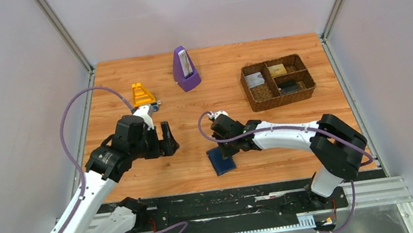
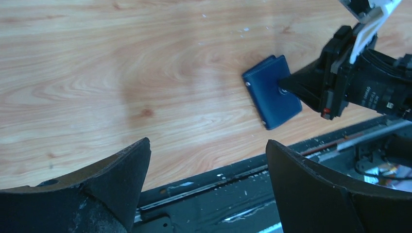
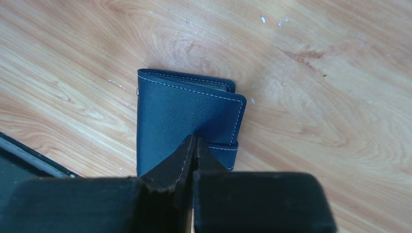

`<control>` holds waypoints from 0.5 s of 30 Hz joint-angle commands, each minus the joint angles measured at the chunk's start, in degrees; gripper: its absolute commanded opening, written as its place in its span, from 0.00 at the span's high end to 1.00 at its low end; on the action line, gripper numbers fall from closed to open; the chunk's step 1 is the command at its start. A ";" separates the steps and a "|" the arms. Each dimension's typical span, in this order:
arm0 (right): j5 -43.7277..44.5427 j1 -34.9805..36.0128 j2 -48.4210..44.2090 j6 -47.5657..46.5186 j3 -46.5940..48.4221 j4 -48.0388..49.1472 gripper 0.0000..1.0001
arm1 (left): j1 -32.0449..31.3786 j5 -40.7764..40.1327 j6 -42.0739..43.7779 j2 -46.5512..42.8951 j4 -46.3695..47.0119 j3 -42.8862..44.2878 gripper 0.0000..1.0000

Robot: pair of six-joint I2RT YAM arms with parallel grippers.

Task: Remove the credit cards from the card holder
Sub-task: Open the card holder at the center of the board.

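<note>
The card holder (image 1: 221, 161) (image 2: 268, 97) lies folded closed on the wood near the table's front edge. Its cover (image 3: 180, 111) is dark blue with white stitching. No credit cards show inside it; only a thin grey edge peeks from its far side. My right gripper (image 1: 220, 150) (image 3: 196, 139) is shut, with its joined tips resting on the holder's cover and nothing visible between them. In the left wrist view the right gripper (image 2: 283, 87) touches the holder from the right. My left gripper (image 1: 166, 139) (image 2: 206, 143) hovers open to the left of the holder, holding nothing.
A brown woven basket (image 1: 247, 90) at the back right holds a whitish card (image 1: 255, 79), a gold-tan card (image 1: 277, 70) and a dark card (image 1: 289, 87). A purple stand (image 1: 185, 70) and an orange object (image 1: 142, 94) sit at the back. The black rail (image 2: 218, 189) runs along the front edge.
</note>
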 commanded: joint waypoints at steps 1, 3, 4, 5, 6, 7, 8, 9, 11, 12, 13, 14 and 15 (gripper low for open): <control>-3.05 -0.07 -0.14 6.81 1.27 0.33 1.00 | 0.25 11.63 -3.69 2.31 7.57 -4.47 0.05; -3.24 -0.10 -0.10 7.45 1.98 -0.33 1.00 | 0.17 14.62 -5.38 3.22 11.12 -7.36 0.06; -3.16 -0.08 -0.08 7.82 2.43 -1.16 0.99 | 0.16 15.25 -5.78 3.50 11.98 -8.83 0.06; -2.55 -0.10 -0.32 8.52 3.23 -2.83 0.88 | 0.16 15.91 -6.21 4.16 13.05 -9.87 0.07; -2.41 -0.08 -0.49 8.92 3.45 -3.38 0.84 | 0.16 15.85 -6.04 4.40 12.96 -9.97 0.07; -2.37 0.00 -0.78 9.26 3.58 -3.87 0.80 | 0.16 15.45 -5.89 4.44 12.81 -10.01 0.07; -2.36 0.10 -0.96 9.75 3.67 -4.32 0.77 | 0.20 15.14 -5.74 4.21 12.44 -10.00 0.07; -2.30 0.31 -1.08 10.23 3.80 -4.73 0.75 | 0.18 14.55 -5.70 4.03 12.24 -9.93 0.07; -1.72 0.98 -1.13 10.93 4.21 -5.27 0.72 | 0.16 14.02 -5.65 3.03 11.95 -10.03 0.07; -1.24 1.37 -0.84 11.09 4.63 -5.66 0.70 | 0.16 13.94 -5.77 2.88 11.94 -10.05 0.07; -0.68 1.78 -0.49 11.33 5.35 -6.21 0.69 | 0.16 13.81 -5.80 2.65 11.95 -10.07 0.07; -0.03 2.23 0.17 11.46 5.85 -6.79 0.68 | 0.18 13.75 -5.89 2.60 11.92 -10.12 0.07; 0.84 2.80 0.81 11.61 6.43 -7.50 0.67 | 0.17 13.59 -5.94 2.56 11.86 -10.16 0.07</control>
